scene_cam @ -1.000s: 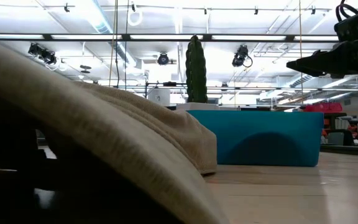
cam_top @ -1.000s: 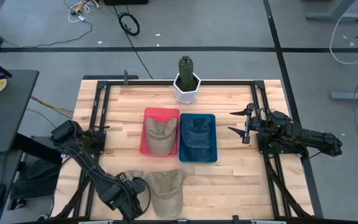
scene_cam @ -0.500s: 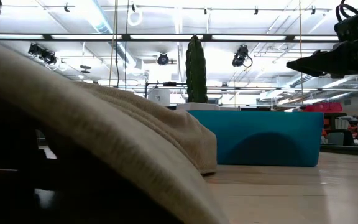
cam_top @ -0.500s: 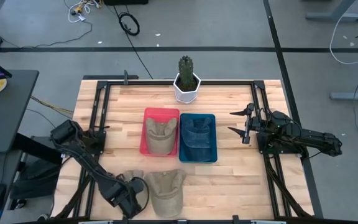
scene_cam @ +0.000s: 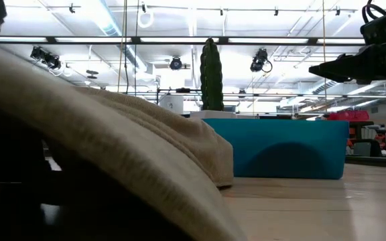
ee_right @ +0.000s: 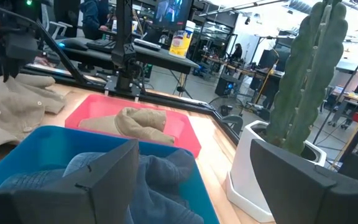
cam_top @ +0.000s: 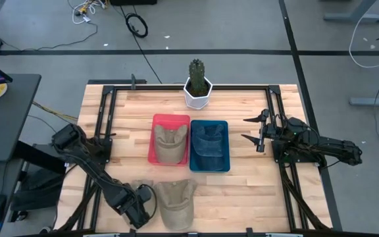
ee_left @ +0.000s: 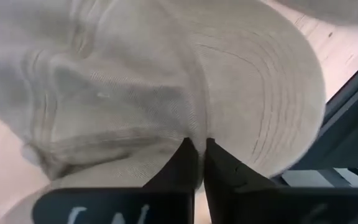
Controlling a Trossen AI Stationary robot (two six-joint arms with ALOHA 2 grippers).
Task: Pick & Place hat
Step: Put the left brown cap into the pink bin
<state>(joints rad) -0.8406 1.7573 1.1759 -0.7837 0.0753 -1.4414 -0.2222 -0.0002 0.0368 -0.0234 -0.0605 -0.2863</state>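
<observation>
Khaki hat (cam_top: pixel 176 203) is lying at the table's near edge, and the left gripper (cam_top: pixel 147 200) is right by its fabric with closed fingers (ee_left: pixel 188 163). Behind it, the red bin (cam_top: pixel 156 123) is holding another khaki hat (cam_top: pixel 169 145); the blue bin (cam_top: pixel 224 160) beside it is cradling denim (cam_top: pixel 208 141). The right gripper (cam_top: pixel 252 130) is waiting, spread wide, at the right side.
</observation>
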